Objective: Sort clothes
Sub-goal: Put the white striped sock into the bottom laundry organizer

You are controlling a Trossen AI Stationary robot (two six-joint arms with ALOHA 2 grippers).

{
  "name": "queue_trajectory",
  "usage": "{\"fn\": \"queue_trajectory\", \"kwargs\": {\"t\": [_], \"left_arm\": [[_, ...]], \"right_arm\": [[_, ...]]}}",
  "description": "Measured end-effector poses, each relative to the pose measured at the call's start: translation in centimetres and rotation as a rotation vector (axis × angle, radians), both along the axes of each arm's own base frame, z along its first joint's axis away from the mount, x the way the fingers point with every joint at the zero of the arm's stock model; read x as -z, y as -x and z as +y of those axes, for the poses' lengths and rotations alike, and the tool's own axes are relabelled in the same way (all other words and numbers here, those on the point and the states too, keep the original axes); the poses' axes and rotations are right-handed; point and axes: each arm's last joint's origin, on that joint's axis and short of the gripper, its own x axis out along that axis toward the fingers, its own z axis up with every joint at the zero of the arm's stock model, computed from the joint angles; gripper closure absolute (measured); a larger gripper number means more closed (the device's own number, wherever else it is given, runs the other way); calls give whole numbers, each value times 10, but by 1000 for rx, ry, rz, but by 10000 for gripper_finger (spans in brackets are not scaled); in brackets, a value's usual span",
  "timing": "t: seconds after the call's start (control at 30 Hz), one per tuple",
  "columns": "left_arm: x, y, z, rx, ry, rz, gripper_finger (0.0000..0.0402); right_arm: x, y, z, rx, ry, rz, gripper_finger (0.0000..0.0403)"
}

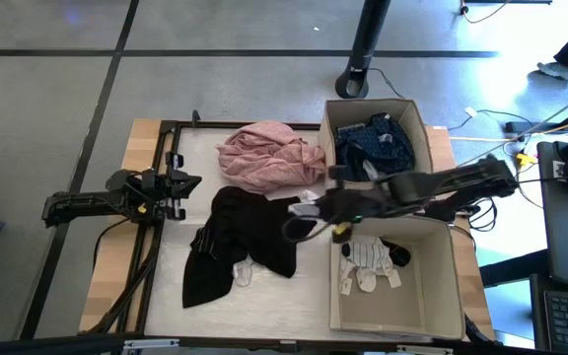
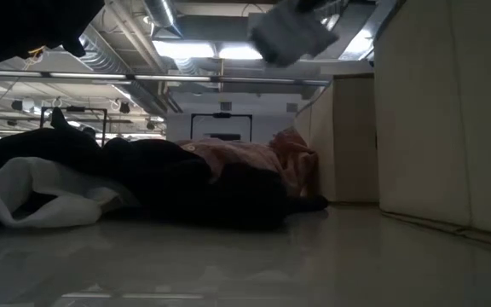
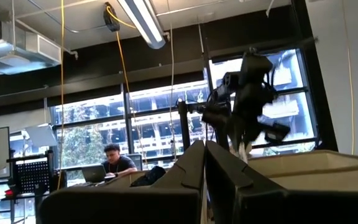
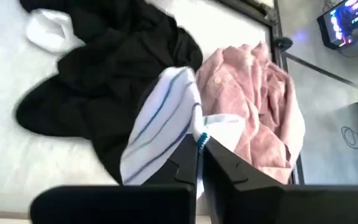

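My right gripper [image 1: 316, 210] hangs above the table's middle, shut on a white sock with blue stripes [image 4: 160, 127]; the same sock [image 2: 286, 34] shows high up in the low view. Below lie a black piece [image 1: 233, 237] with a small white sock [image 1: 243, 273] on it, and a pink piece [image 1: 269, 158] at the far side. The near cardboard box [image 1: 442, 296] holds white socks [image 1: 368, 261]. The far box [image 1: 417, 123] holds dark navy and blue cloth [image 1: 378, 143]. My left gripper [image 1: 183, 185] waits shut at the table's left. My right gripper pinches the sock's edge with the blue trim [image 4: 199, 138] between its two fingers, slanting down from the table's right side. The sock hangs slack below the fingers, lifted clear of the black piece and the table.
The two beige boxes stand side by side along the table's right edge. A black frame [image 1: 166, 138] runs along the table's left and far sides. Bare white table shows at the near left, beside the black piece. A person sits far off in the room.
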Motion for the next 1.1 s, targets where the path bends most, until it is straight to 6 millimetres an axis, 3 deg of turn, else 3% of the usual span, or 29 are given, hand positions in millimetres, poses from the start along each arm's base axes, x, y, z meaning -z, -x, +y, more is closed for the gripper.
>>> {"fn": "queue_trajectory", "kwargs": {"t": [0.27, 0.5, 0.73, 1.1], "left_arm": [[1, 0, 0, 0, 1, 7, 396], [1, -1, 0, 0, 2, 15, 396], [1, -1, 0, 5, 12, 13, 396], [1, -1, 0, 9, 18, 13, 396]], "right_arm": [[-36, 66, 1, 24, -115, -47, 385], [-48, 114, 13, 23, -257, -23, 384], [-33, 140, 27, 137, -312, 160, 384], [20, 141, 47, 216, -396, 360, 384]]}}
